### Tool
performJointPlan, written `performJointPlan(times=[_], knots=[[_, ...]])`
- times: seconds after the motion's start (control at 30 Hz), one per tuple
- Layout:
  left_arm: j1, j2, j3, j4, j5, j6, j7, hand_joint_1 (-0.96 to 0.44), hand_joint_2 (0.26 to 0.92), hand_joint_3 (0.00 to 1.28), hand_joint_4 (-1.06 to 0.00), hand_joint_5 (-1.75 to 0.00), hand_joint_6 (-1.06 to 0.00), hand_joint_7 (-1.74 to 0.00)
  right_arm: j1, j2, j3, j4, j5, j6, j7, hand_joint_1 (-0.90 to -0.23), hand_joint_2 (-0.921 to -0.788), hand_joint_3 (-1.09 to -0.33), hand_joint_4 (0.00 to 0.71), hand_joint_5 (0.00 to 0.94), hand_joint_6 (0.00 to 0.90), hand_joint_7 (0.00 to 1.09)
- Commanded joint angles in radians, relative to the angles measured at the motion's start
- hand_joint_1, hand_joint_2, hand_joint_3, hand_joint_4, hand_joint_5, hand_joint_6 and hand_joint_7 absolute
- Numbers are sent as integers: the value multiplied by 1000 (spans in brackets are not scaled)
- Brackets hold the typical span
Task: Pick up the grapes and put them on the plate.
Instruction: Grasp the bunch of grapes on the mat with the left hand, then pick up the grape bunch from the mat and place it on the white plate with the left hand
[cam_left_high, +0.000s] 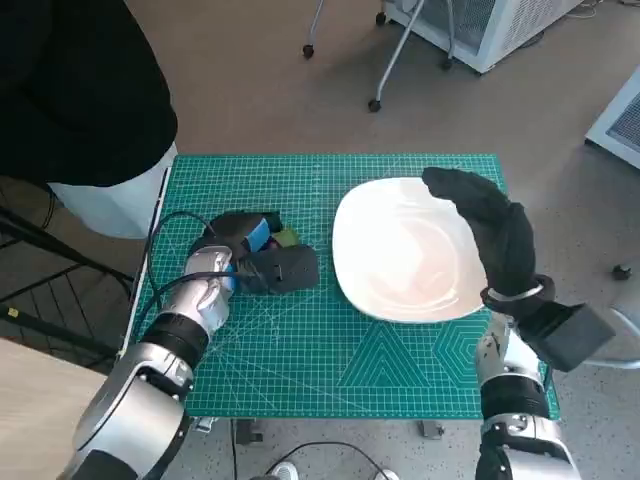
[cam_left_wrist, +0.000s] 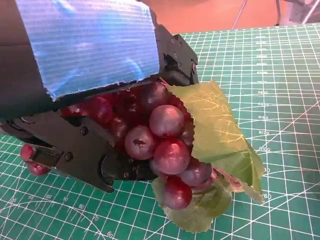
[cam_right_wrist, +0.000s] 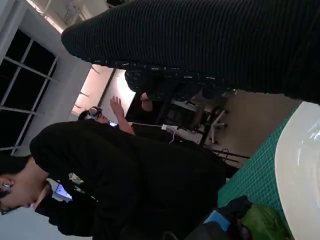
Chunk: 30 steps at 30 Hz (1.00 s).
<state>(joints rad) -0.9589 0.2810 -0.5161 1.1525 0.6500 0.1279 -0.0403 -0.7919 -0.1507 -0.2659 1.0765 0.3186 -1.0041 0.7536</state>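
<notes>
**A:** Biggest first. Your bench (cam_left_high: 330, 385) carries the green cutting mat, and the white plate (cam_left_high: 400, 250) sits on its right half. A person (cam_left_high: 70, 80) in black stands off the far left corner, out of the path.

**B:** And the grapes?

**A:** On the left half, in the left hand (cam_left_high: 262, 262). The left wrist view shows the grapes (cam_left_wrist: 160, 137) wedged between the black fingers (cam_left_wrist: 75, 145), fingers closed round the bunch, green leaf (cam_left_wrist: 220, 135) sticking out the free side. I can't tell whether the bunch is off the mat yet; a few low grapes look close to it.

**B:** Which way do you go?

**A:** Plate lies to the hand's right, near, with a strip of bare mat between. The bunch hangs long, from the palm toward the leaf tip, so you probably want height before you cross the near rim of the plate.

**B:** Anything blocking?

**A:** The right hand (cam_left_high: 495, 230). It hovers over the plate's right edge, fingers loosely curled, holding nothing. I'd judge it's not in the lane if you drop on the plate's left half. The left hand is plainly the nearer one.
</notes>
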Motion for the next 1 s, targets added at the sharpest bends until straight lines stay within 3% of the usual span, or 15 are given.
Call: performJointPlan(times=[0.03, 0.43, 0.67, 1.0], knots=[[37, 13, 2, -30, -3, 14, -26, 7, 921, 224, -484, -1557, -517, -1104, 0, -5, -2, 10, 5, 16, 10, -468, -921, -551, 238, 0, 201, 0], [60, 42, 9, -162, 4, 56, -60, 7, 921, 226, -472, -1570, -526, -1092, -4, -10, -13, 9, 11, 19, 11, -465, -921, -553, 240, 2, 199, 0], [84, 73, 22, -324, 12, 118, -113, 3, 921, 248, -446, -1436, -461, -1340, -3, -9, -19, 5, 19, 22, 7, -460, -921, -555, 242, 2, 198, 0], [124, 117, 44, -621, 39, 242, -206, 2, 919, 278, -414, -1444, -423, -1408, -1, -2, -21, 2, 25, 20, 0, -452, -921, -556, 244, 2, 199, 1]])
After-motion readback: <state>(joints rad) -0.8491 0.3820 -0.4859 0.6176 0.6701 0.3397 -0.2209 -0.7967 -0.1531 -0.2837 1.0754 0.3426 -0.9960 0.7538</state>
